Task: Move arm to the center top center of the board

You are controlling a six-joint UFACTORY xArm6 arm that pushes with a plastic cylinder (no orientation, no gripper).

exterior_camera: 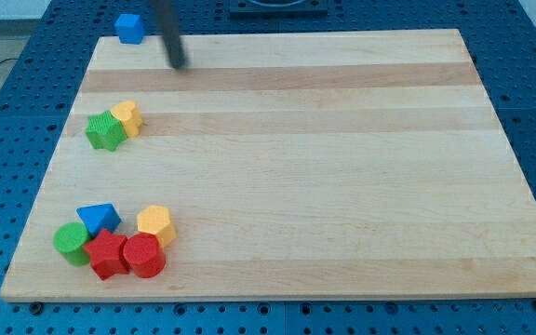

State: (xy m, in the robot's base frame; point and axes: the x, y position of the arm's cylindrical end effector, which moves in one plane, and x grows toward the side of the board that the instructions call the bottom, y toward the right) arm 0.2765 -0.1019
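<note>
Scanning from the view's left, you meet first the cluster near the board's bottom-left corner: a green cylinder sits farthest left, with a blue triangular block just above and to its right. A red star-shaped block lies next, touching a red cylinder on its right, and a yellow hexagonal block stands just above that red cylinder. These five are packed close, most of them touching a neighbour.

Higher up on the left side you find a green star-shaped block pressed against a yellow block of rounded, heart-like form, the yellow one on its upper right.

At the view's top left, a blue cube rests right at the board's top edge, partly over the blue perforated table.

Just right of that cube you see the dark rod coming down from the view's top, blurred along its length. My tip stands on the bare wood near the top edge, in the left third of the board, a little below and to the right of the blue cube and apart from it. It touches no block; the green star and yellow pair lie below and to its left. The rod has no jaws, so you have nothing to read as open or closed.

The board's top centre lies well to the right of my tip. From there to the board's right edge you see only plain wood.
</note>
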